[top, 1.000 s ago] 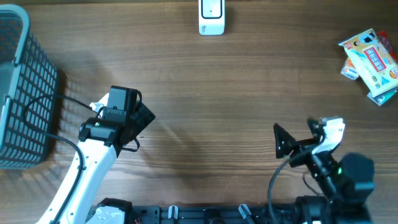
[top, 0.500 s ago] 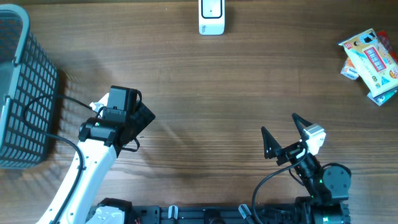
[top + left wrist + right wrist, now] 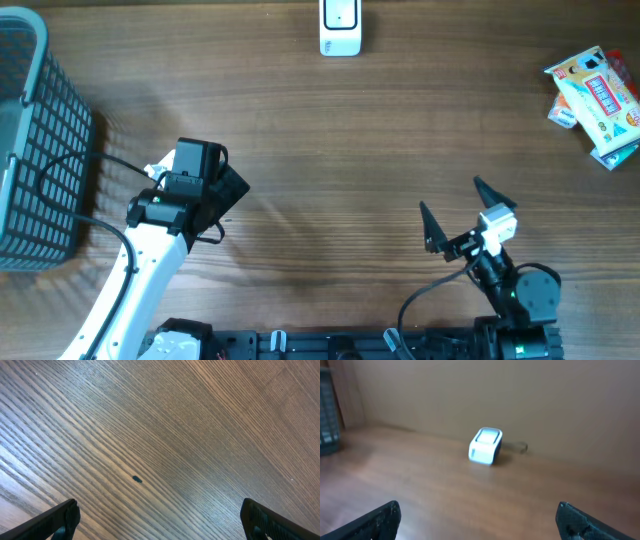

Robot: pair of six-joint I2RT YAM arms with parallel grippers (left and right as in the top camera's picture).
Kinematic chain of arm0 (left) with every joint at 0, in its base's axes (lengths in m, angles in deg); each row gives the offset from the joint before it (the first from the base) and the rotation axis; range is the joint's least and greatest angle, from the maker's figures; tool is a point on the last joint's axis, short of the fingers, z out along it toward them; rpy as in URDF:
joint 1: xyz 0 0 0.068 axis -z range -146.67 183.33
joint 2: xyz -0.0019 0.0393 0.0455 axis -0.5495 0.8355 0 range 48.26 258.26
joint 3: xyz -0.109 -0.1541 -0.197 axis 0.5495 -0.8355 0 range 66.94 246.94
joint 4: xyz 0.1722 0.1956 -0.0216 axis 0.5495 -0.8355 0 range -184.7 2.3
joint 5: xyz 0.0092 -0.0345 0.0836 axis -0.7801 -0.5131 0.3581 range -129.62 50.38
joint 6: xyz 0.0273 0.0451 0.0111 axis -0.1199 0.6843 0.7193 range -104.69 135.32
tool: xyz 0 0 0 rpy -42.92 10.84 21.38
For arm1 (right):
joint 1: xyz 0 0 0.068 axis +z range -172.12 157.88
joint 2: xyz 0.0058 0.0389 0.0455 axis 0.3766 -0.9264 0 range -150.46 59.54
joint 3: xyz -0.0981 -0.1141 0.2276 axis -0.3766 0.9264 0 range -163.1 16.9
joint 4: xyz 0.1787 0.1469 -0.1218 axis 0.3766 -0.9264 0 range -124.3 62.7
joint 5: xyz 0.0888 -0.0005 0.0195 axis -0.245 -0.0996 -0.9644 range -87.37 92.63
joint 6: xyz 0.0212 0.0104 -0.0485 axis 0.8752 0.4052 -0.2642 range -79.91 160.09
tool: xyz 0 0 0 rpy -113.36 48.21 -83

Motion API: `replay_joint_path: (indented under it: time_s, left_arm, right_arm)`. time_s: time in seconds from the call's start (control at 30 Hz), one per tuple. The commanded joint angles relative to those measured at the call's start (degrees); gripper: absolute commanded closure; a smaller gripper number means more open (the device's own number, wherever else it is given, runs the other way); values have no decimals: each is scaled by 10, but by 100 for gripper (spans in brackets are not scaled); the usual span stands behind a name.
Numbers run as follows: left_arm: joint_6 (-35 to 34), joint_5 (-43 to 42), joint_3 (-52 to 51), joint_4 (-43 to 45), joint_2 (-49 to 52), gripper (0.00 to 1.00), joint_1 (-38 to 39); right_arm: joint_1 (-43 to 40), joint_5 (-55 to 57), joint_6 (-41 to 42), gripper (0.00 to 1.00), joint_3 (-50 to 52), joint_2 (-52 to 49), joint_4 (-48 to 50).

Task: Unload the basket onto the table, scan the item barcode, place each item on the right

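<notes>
The items are a small stack of colourful snack packets [image 3: 597, 105] lying at the table's far right edge. A white barcode scanner [image 3: 340, 27] stands at the back centre, and the right wrist view shows the scanner [image 3: 485, 446] ahead by the wall. My right gripper [image 3: 452, 200] hovers open near the front right, empty, well away from the packets. Its jaws frame bare wood in the right wrist view [image 3: 477, 515]. My left gripper [image 3: 228, 195] points down at the table left of centre, open and empty [image 3: 160, 520].
A grey mesh basket [image 3: 35, 150] occupies the left edge; its corner shows as the basket [image 3: 329, 415] in the right wrist view. A black cable runs from the left arm toward it. A small dark speck [image 3: 136, 479] marks the wood under the left gripper.
The right arm has moved slightly down and to the left and turned its gripper to face the back of the table. The left arm has not moved.
</notes>
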State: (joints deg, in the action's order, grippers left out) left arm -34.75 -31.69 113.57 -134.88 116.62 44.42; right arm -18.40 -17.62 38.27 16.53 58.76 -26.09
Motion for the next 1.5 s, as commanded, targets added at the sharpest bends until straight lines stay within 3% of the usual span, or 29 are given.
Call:
replay_joint_path:
  time_s: [0.0,1.13,1.3,1.47]
  left_arm:
    - [2,11,5,0,0,0,-4]
    - [2,12,5,-5,-1,0,-4]
    - [5,14,-6,-3,-58,0,-3]
    - [96,5,-96,44,-179,0,-3]
  right_arm:
    - [3,10,-3,0,1,6,3]
    - [3,10,-3,0,1,6,3]
    - [3,10,-3,0,1,6,3]
    - [3,10,-3,0,1,6,3]
